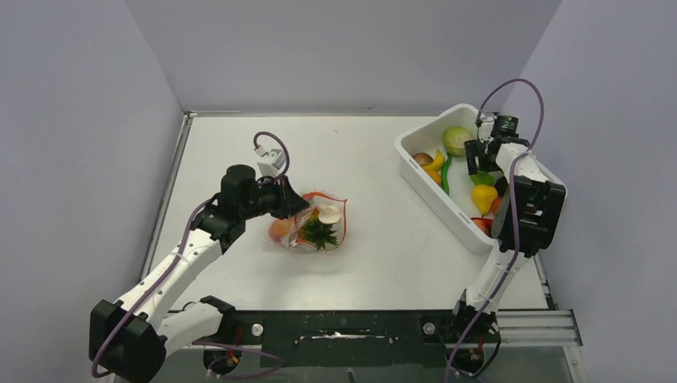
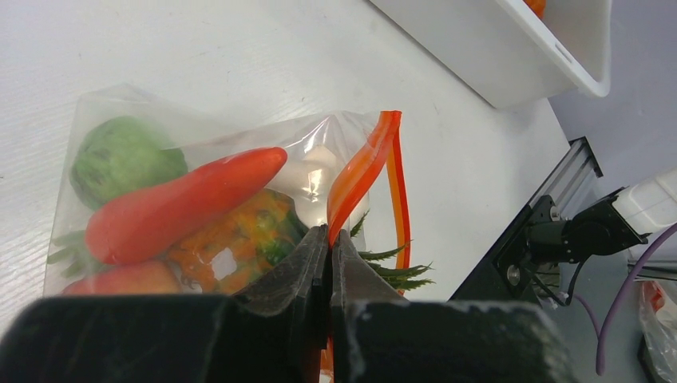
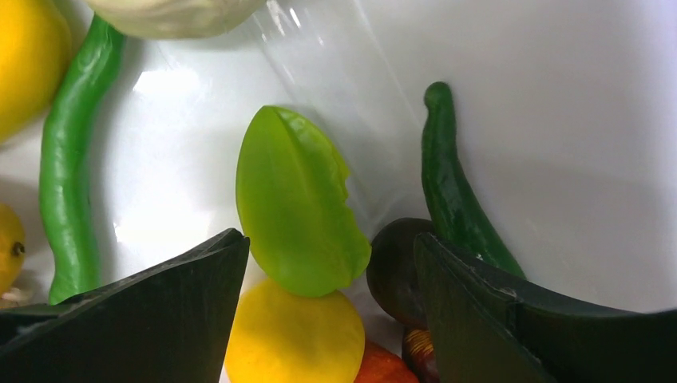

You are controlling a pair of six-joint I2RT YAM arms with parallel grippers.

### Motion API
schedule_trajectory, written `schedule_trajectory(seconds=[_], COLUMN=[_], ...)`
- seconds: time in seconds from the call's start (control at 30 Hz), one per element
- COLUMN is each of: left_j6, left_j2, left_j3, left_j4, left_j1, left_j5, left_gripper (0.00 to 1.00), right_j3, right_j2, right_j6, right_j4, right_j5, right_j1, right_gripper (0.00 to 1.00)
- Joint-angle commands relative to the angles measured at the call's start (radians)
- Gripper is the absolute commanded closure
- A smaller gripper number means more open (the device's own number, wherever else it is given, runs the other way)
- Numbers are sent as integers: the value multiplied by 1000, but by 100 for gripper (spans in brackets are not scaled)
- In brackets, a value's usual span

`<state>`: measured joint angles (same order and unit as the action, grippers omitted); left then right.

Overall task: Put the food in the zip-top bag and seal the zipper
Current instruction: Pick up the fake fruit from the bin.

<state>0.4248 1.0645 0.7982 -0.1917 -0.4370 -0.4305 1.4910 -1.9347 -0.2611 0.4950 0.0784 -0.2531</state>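
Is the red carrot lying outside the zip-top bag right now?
No; the red carrot lies inside the clear zip-top bag, next to the green ball.

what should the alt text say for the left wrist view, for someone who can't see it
The left gripper is shut on the red-orange zipper of a clear bag lying on a white table. Inside the bag are a red carrot, a green ball and an orange bumpy fruit; a white tub sits beyond.
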Motion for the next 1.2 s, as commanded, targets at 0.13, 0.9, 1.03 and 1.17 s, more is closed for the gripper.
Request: schedule_trajectory(seconds=[0.13, 0.9, 1.03, 1.17], left_j6=[-29, -21, 3, 32], left_j2=[2, -43, -46, -44], left_j3=[57, 41, 28, 18], left_j4=[13, 25, 56, 66], left_j1=[3, 22, 27, 30], left_j5=[9, 7, 16, 32], left_gripper=[100, 100, 100, 100], right_j3=[65, 229, 181, 136], right_j2=[-47, -97, -15, 66], right_j6=[-104, -57, -28, 4], right_j4=[77, 186, 144, 112], right_j5=[-49, 78, 82, 58], right_j1=[14, 69, 74, 74], right_gripper=[22, 54, 55, 56])
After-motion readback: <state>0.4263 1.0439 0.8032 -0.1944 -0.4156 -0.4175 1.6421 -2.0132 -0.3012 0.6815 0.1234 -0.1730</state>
